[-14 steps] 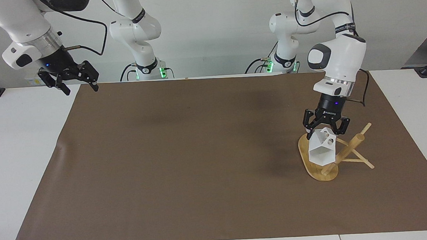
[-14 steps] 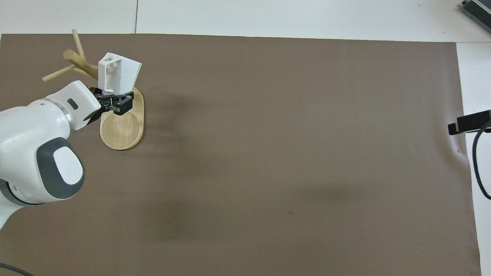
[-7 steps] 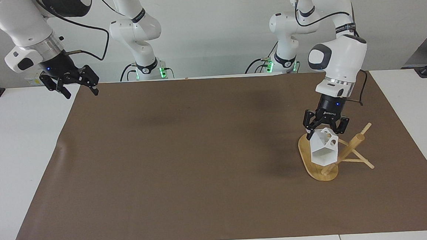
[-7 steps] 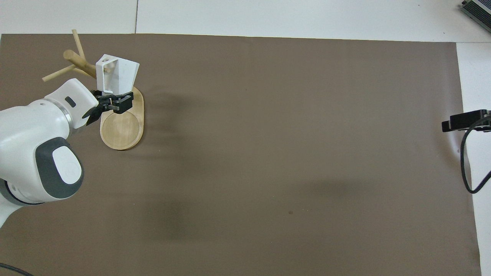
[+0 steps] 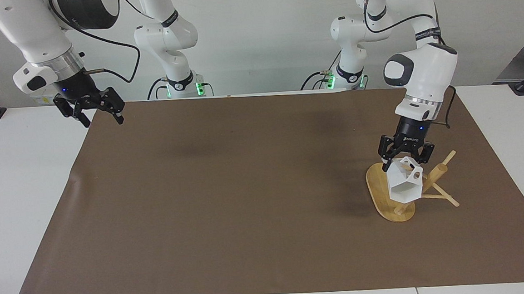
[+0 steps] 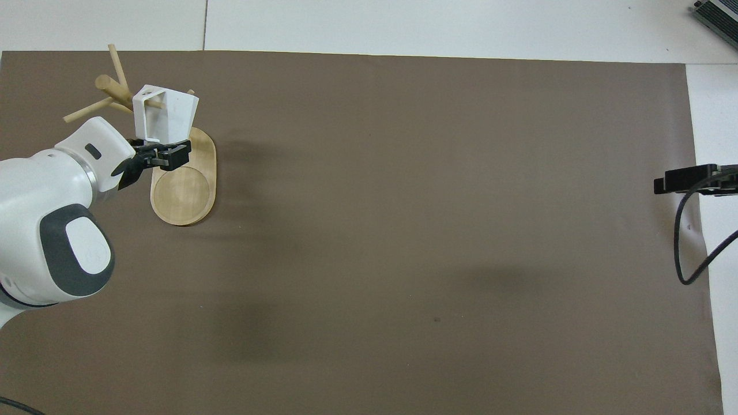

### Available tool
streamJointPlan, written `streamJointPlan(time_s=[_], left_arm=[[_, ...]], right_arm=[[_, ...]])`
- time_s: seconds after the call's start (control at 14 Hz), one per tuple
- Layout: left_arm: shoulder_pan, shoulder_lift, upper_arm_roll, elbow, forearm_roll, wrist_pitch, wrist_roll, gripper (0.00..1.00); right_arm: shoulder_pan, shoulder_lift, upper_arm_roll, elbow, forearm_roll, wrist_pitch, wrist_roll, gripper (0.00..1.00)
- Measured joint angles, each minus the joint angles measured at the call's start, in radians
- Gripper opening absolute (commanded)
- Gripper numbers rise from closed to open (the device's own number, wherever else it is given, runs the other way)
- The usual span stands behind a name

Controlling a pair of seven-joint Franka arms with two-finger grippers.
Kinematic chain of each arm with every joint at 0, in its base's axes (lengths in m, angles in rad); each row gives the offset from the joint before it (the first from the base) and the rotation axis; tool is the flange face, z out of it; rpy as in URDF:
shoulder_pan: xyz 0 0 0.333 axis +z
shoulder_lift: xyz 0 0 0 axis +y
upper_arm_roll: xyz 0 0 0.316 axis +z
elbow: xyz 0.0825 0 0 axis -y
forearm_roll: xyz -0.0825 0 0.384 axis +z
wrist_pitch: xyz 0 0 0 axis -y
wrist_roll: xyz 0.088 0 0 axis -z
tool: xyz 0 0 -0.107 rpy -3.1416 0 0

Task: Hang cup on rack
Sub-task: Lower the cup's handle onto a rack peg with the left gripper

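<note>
1. two arms on my facing view: the left gripper (image 5: 405, 161) is clamped on one white cup (image 5: 405, 186), held over the one bamboo rack (image 5: 378, 190) at the left arm's end of the table; the right gripper (image 5: 98, 116) waits with fingers spread over the brown mat (image 5: 228, 194) edge.
2. overhead i count one cup (image 6: 166, 115) against the rack (image 6: 184, 190) with a peg showing in its opening, left gripper (image 6: 154, 158) pinching it; right gripper (image 6: 689, 180) barely shows.

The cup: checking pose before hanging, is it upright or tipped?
Tipped. The cup, held by the left gripper over the rack, shows its opening sideways.
</note>
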Motion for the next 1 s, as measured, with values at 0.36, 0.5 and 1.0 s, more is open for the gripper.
streamJointPlan(time_s=[0.36, 0.5, 1.0], left_arm=[[0.000, -0.002, 0.000, 0.017, 0.000, -0.051, -0.068, 0.00], [0.000, -0.003, 0.000, 0.027, 0.000, -0.077, -0.104, 0.00], [0.031, -0.003, 0.004, 0.072, -0.006, -0.185, -0.132, 0.00]], right_arm=[[0.000, 0.000, 0.000, -0.012, 0.000, 0.014, 0.040, 1.00], [0.000, 0.000, 0.000, -0.012, 0.000, 0.014, 0.040, 1.00], [0.000, 0.000, 0.000, -0.015, 0.000, 0.014, 0.040, 1.00]])
